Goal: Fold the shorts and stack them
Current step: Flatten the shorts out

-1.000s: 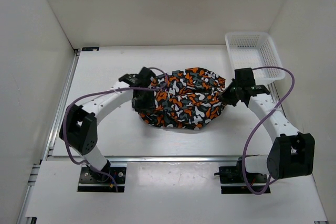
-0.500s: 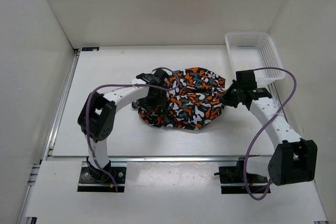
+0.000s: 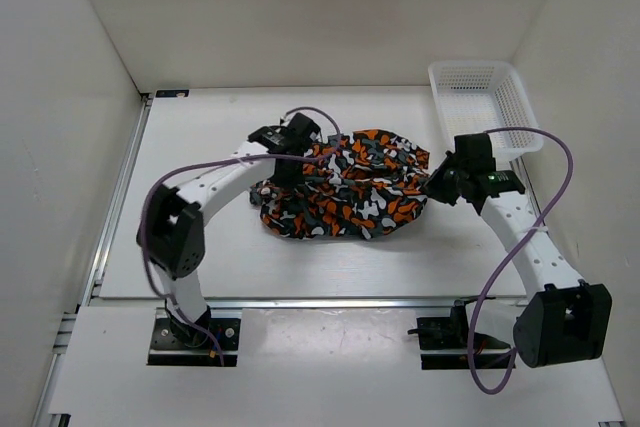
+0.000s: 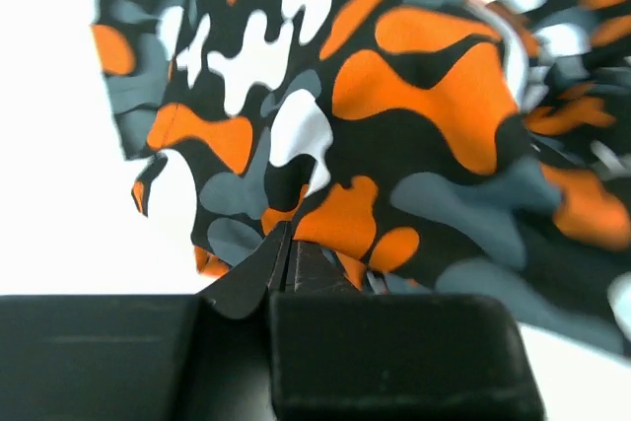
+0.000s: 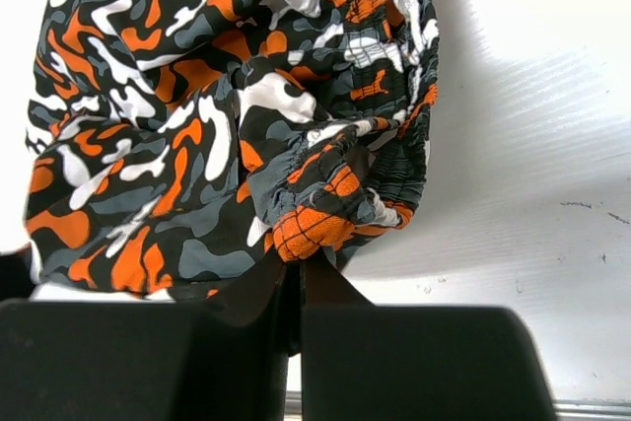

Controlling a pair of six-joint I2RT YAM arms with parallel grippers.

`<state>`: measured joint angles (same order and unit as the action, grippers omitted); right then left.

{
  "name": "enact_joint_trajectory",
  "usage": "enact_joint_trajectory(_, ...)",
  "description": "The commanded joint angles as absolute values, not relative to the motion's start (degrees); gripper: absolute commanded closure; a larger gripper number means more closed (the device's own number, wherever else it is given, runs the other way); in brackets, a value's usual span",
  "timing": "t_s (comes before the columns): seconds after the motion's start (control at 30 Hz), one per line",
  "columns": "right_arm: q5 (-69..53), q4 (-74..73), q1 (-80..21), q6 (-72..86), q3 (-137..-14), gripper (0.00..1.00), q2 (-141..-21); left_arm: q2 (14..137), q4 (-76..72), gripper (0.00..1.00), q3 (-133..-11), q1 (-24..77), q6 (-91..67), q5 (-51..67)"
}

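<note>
The camouflage shorts [image 3: 345, 197] lie bunched in the middle of the table, in orange, black, grey and white. My left gripper [image 3: 285, 169] is at their upper left edge, shut on a fold of the fabric [image 4: 325, 234], which hangs in front of its fingers. My right gripper [image 3: 436, 185] is at their right end, shut on the gathered waistband [image 5: 325, 224]. The shorts fill most of the right wrist view [image 5: 227, 96].
A white mesh basket [image 3: 480, 107] stands at the back right of the table [image 3: 200, 147], just behind the right arm. White walls enclose the table on three sides. A metal rail [image 3: 300, 302] runs along the near edge.
My left gripper has moved right onto the shorts, then back and up to their upper left edge, taking fabric with it. The shorts' left side has been pulled up and bunched. The right gripper has stayed put.
</note>
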<state>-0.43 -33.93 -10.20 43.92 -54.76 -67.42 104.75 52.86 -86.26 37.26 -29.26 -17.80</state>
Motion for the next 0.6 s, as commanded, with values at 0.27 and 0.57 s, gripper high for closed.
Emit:
enact_joint_trajectory(0.27, -0.18, -38.05, -10.28, 39.64, -50.48, 1.0, -52.31, 71.65, 60.56, 0.88, -72.28, 37.71, -41.56, -8.64)
enact_joint_trajectory(0.57, 2.2, -44.12, -10.28, 46.21, -31.56, 0.17, -34.54, 60.73, 55.55, 0.0, -48.96, 38.23, -56.86, -0.17)
